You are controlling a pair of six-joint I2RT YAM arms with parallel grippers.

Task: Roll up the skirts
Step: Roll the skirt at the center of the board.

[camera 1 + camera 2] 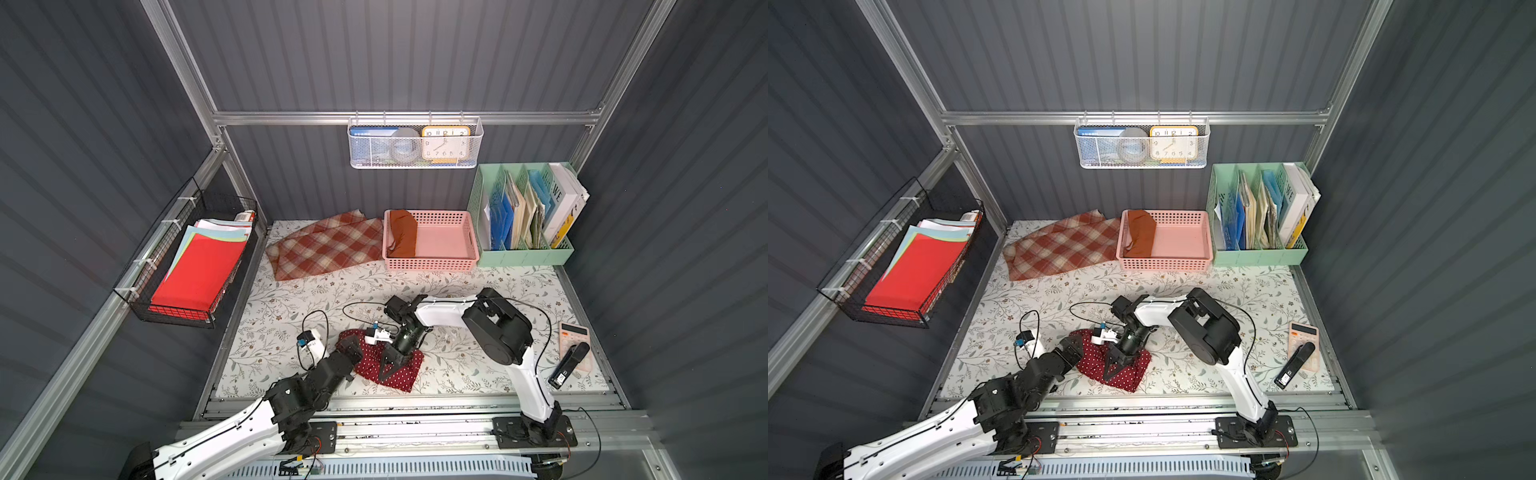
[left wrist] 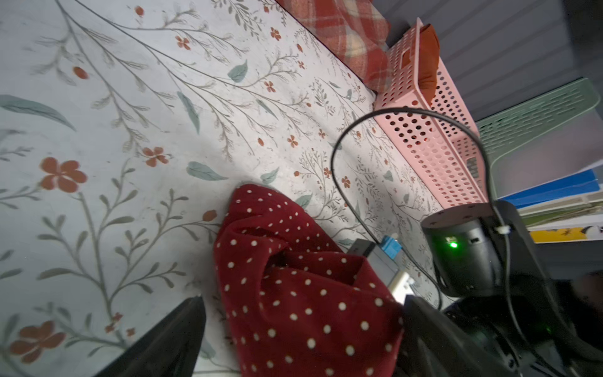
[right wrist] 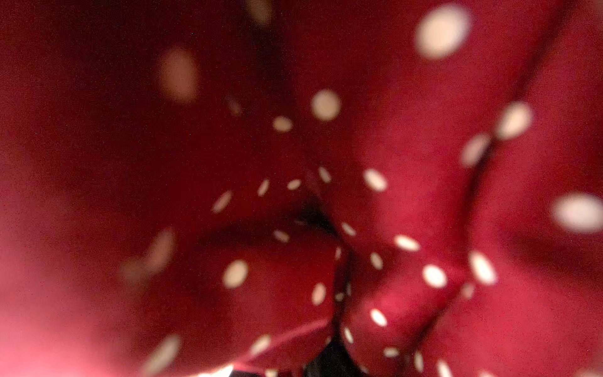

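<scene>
- At the far left of the table (image 1: 457,361), the plaid skirt (image 1: 328,249) lies loosely folded and not rolled. You have that one yet to do.
- Your left fingers (image 2: 169,339) stand wide open, one on each side of the left end of the polka-dot skirt (image 1: 401,376). They grip nothing.
- The polka-dot skirt sits bunched near the front edge of the table, about mid-width. It is a rumpled bundle rather than a tidy roll, so this is the skirt in hand, partway through rolling.
- Your right fingers (image 1: 388,365) point down into the middle of that cloth and look closed on a fold of it. The right wrist view shows only dotted fabric.
- Next, I judge, you should close the left fingers on their end of the cloth. Then turn both ends together so the roll tightens evenly. Keep it low, as the loose right end could sag open.
- Just right of the plaid, the rust-orange skirt (image 1: 404,235) sits bundled at the left end of the pink basket (image 1: 449,264). The finished roll likely belongs beside it.
</scene>
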